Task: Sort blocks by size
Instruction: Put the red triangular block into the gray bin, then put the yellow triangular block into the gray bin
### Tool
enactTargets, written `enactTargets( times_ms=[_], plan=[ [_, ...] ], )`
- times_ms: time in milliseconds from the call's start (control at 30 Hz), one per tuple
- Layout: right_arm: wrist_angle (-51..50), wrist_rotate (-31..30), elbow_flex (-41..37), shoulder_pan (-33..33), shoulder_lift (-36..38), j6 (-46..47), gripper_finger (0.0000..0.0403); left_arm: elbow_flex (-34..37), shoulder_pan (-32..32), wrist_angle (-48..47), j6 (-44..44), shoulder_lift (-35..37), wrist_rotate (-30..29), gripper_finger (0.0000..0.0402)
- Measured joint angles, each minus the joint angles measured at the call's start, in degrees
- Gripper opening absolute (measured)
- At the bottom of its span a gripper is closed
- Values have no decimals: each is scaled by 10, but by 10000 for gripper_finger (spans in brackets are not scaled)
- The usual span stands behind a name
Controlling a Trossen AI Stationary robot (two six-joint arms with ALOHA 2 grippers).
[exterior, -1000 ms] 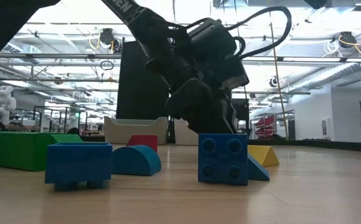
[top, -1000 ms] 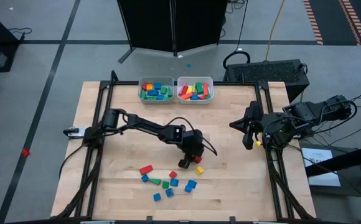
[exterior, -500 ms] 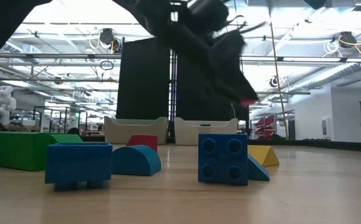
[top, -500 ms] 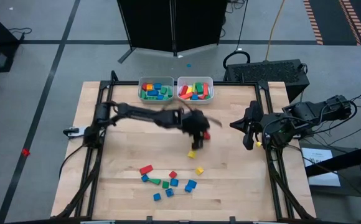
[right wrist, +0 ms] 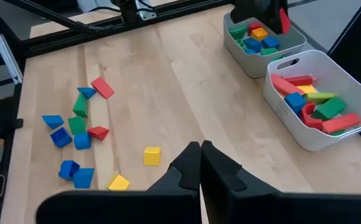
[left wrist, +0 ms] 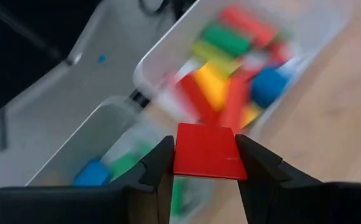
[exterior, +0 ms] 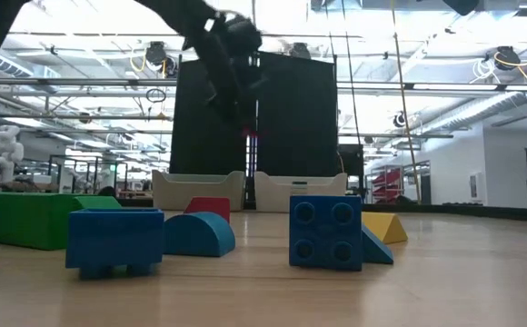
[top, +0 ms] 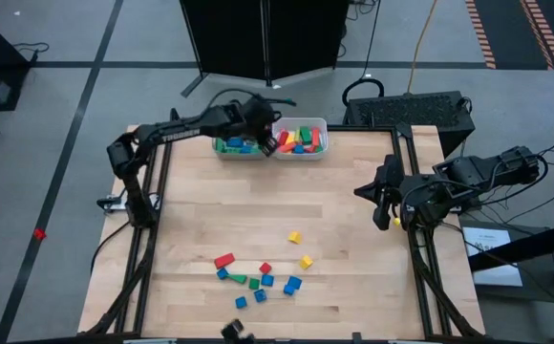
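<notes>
Swung my left fingers (top: 266, 143) from loose blocks (top: 258, 275) at tabletop (top: 353, 248) 6 o'clock up to bins (top: 316, 123) at 12 — red block (left wrist: 205, 151) clamped between them, over bins' shared edge. Right fingers (right wrist: 200, 163) together, parked at 3 o'clock. One more block nearly sorted — drop pending.

No whole words for me to read

I find no legible text, label, brand, number or sign on anything around me except a few brand letters on my left arm, neither on the table, the bins nor the blocks, and nothing in the room behind can be made out.
</notes>
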State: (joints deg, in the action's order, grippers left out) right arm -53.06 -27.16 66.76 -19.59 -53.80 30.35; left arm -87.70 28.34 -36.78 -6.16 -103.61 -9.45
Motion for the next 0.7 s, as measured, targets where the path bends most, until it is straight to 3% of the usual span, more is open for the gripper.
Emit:
enactTargets(
  times_ms=[267, 533, 700],
  plan=[
    [-5, 0, 0, 0, 0, -1, 0, 78, 64, 5, 9, -6, 33, 135],
    [-5, -1, 0, 0, 0, -13, 0, 96, 72, 14, 24, -6, 80, 260],
    [-5, -1, 0, 0, 0, -15, 0, 96, 64, 20, 24, -6, 167, 290]
  ],
)
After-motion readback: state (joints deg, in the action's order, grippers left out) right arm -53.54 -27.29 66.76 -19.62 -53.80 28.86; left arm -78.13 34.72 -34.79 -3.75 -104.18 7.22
